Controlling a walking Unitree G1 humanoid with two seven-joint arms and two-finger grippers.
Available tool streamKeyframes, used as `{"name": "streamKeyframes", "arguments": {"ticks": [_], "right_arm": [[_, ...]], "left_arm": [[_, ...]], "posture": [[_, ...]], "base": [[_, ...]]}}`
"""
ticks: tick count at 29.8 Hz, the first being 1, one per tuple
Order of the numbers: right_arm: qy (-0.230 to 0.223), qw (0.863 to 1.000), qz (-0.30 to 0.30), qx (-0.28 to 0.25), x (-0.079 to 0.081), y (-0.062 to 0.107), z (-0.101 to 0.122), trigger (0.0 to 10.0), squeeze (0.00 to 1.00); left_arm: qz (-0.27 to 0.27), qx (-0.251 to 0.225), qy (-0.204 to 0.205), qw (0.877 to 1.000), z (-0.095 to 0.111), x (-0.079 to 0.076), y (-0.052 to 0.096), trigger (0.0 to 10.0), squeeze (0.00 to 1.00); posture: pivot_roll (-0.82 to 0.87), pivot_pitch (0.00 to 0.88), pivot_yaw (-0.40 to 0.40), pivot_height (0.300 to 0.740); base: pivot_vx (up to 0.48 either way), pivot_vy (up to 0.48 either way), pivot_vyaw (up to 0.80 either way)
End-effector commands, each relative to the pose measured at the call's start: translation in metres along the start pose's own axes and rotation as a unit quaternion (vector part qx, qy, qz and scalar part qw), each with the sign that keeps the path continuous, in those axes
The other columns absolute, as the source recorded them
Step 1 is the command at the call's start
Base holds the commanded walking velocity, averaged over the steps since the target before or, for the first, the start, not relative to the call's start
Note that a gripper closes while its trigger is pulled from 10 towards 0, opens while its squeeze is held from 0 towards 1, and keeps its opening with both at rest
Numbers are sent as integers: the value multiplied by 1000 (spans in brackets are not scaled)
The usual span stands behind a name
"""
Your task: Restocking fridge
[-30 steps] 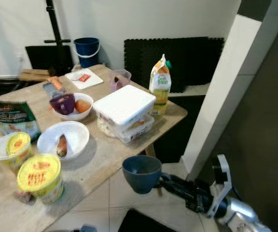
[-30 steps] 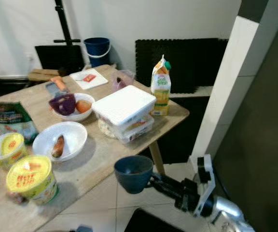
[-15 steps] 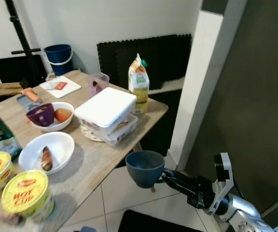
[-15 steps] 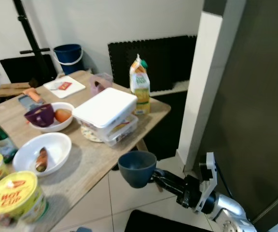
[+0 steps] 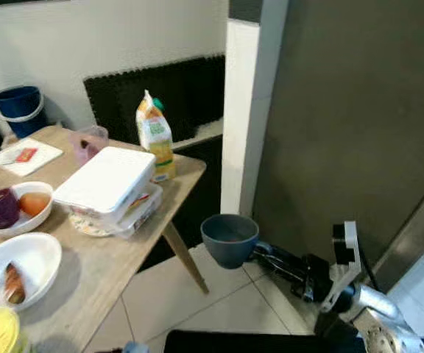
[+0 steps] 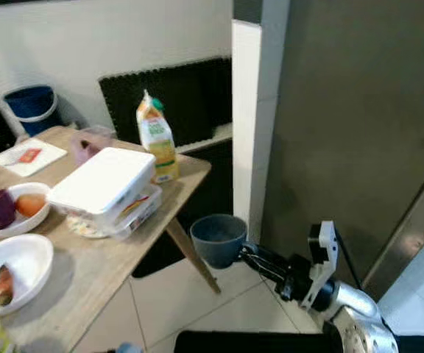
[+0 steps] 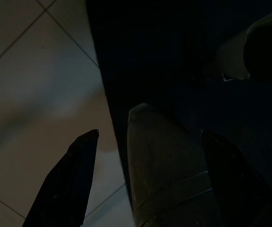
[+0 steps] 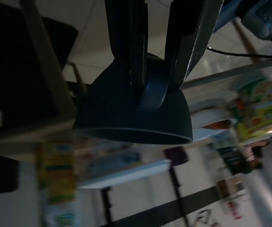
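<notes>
- The right tool (image 6: 243,251) pinches the handle of a dark blue cup (image 6: 218,239), holding it upright in the air past the corner of the counter (image 5: 101,254) and in front of the tall dark side of the fridge.
- The cup looks stiff and fairly light, probably ceramic or hard plastic (I cannot tell which), so I judge it would chip or crack if knocked against the fridge or dropped on the floor tiles (image 5: 227,301).
- The handle is the natural place to hold it, and the right wrist view shows both black fingers (image 8: 126,42) closed over the handle with the bowl hanging beyond them; held this way it could swing, so slow moves seem wise.
- The left tool (image 7: 143,189) hangs idle over the floor, its fingers spread with nothing between them.
- Compared with a second ago the whole view has swung towards the fridge: the counter with the white box (image 5: 107,184) and juice carton (image 5: 155,134) now sits further left, while the cup keeps its place in the grip.
</notes>
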State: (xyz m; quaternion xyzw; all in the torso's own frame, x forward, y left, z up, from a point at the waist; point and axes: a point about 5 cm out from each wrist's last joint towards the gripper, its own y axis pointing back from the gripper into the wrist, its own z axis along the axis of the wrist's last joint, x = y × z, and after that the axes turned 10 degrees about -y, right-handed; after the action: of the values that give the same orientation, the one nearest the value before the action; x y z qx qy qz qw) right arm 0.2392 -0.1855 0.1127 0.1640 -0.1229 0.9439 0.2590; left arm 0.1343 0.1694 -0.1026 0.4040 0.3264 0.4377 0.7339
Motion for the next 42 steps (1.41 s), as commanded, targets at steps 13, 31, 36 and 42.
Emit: {"name": "streamKeyframes", "arguments": {"ticks": [13,31,36,42], "right_arm": [[18,1000,-15,-7,-2,2,4,10000,0],[32,999,-32,-13,-7,0,8,10000,0],[36,999,-36,-13,-7,1,8,10000,0],[40,998,-38,-13,-8,0,10,10000,0]], "left_arm": [[4,2,-12,1000,2,5,1,10000,0],[0,1,-13,1000,2,3,1,10000,0],[0,1,-13,1000,3,3,0,10000,0],[-1,0,-14,1000,3,2,0,10000,0]], "posture": [[-99,13,76,740],[-107,13,77,740],[-109,13,76,740],[-110,13,77,740]], "base": [[0,0,-665],[0,0,-682],[0,0,-684],[0,0,-682]]}}
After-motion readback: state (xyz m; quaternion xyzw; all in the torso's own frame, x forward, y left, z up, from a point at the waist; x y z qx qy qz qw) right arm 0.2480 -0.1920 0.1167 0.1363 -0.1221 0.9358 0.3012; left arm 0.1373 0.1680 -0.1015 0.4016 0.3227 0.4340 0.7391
